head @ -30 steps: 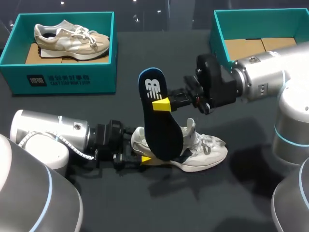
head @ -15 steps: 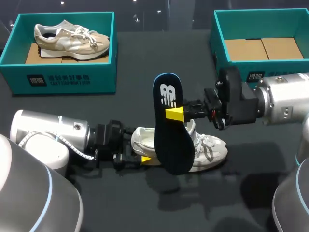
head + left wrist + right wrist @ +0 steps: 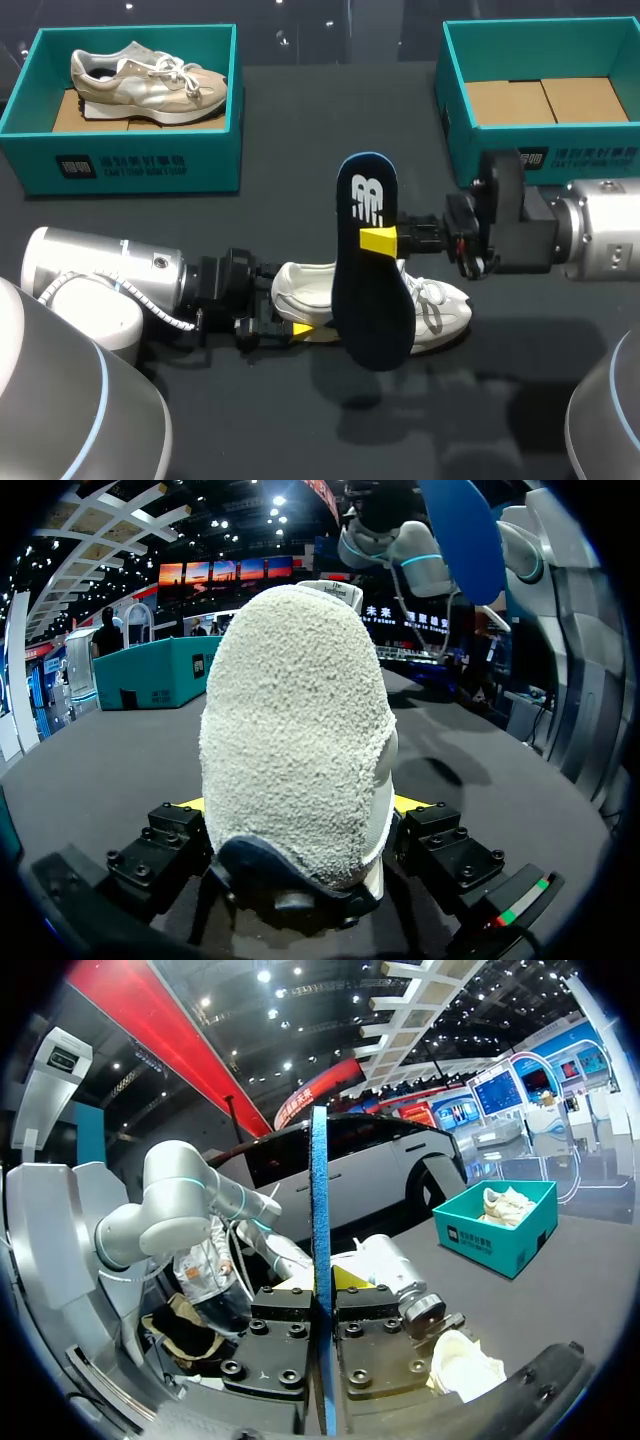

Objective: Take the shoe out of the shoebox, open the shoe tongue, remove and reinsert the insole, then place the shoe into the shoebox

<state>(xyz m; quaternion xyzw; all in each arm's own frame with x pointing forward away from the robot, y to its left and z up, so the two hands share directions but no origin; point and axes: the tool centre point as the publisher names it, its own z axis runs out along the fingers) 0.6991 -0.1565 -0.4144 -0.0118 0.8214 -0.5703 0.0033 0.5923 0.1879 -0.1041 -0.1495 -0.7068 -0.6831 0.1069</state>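
My right arm had drawn back toward its own side over the last second, carrying the insole (image 3: 370,270) rightward and a little lower across the shoe, while my left arm and the shoe (image 3: 437,308) stayed where they were.

My right gripper (image 3: 381,240) was closed thin on the insole, pinching it flat between both fingers. From the right wrist the insole (image 3: 319,1210) stood edge-on, rising straight out of the closed gripper (image 3: 322,1312). It hung upright in the air, clear of the shoe, with its lower end in front of the shoe's middle in the head view.

My left gripper (image 3: 303,328) clamped the shoe's heel from both sides. In the left wrist view the fuzzy heel (image 3: 295,730) filled the space between the fingers. The shoe rested on the table (image 3: 300,210), toe toward my right.

I judged the task about half done: the shoe was out of its box and the insole was out. The tongue was hidden behind the insole, so I could not tell how it stood. Still to do were sliding the insole back in and setting the shoe into the empty shoebox (image 3: 453,95) at far right. The other shoebox (image 3: 130,165), at far left, held a second shoe (image 3: 145,75)
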